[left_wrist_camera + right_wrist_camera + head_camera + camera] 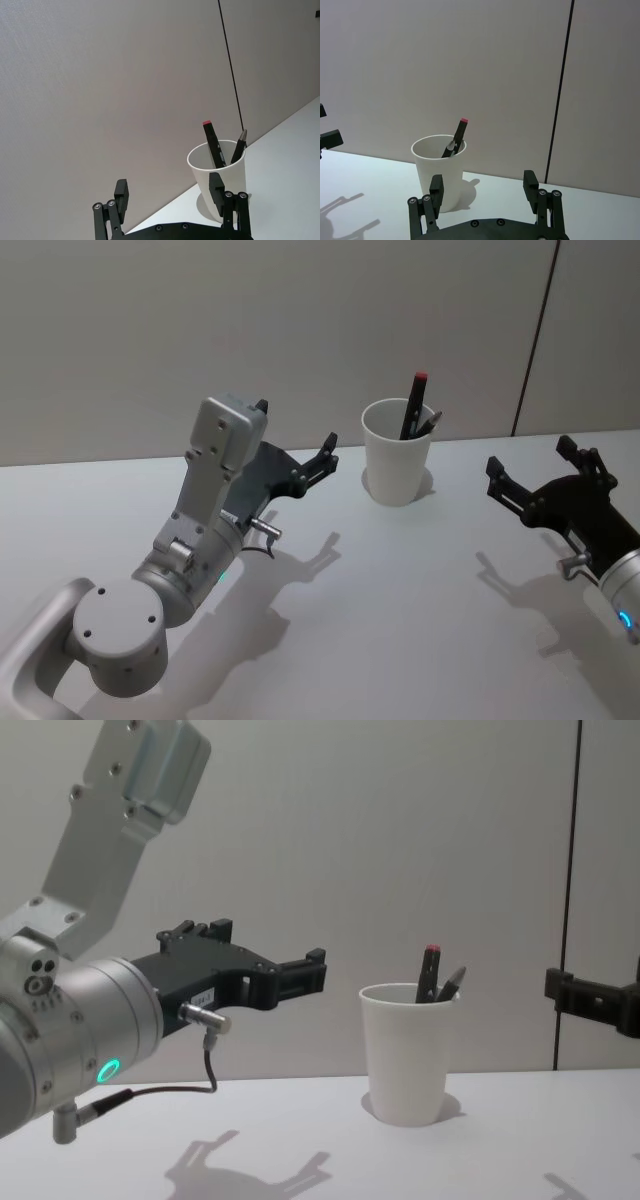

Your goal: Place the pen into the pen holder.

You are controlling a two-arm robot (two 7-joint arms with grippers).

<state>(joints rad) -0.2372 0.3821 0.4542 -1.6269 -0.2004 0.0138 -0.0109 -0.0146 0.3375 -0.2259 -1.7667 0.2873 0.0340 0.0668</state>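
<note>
Here the pen [413, 405] already stands in the pen holder [397, 466]; left gripper [297, 464] and right gripper [540, 473], jaws spread and empty, need only retreat.

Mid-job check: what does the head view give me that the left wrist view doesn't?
Head view alone: the right gripper, open, off to the cup's right, and the left arm's silver body. Left wrist view alone: the left gripper seen from behind, fingers spread, empty. Both: the white pen holder upright on the table, a red-capped pen and a second pen inside.
</note>
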